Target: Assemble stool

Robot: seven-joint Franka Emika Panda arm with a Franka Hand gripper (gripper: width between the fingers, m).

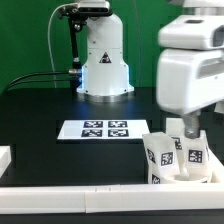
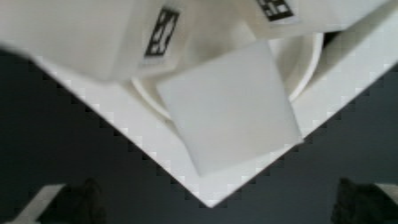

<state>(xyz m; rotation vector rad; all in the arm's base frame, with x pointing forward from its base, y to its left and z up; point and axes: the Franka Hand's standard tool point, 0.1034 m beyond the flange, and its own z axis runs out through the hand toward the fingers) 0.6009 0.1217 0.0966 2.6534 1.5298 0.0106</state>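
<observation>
since the stool parts (image 1: 172,155) sit together against the border rails' (image 1: 90,194) corner on the counter (image 1: 40,115), rigid, light, slick plastic by look, the wide-open, empty gripper (image 2: 214,197) best pinches a chunky leg (image 2: 228,110) across flat sides.

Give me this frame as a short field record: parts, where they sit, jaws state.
stool parts: legs with square tags and seat disc, bunched in the corner of the border rails, at the exterior view's right
marker board: flat on the black table, apart from the parts
gripper: above the parts, jaws open, holding nothing
assembly: three legs standing in the upturned seat
</observation>
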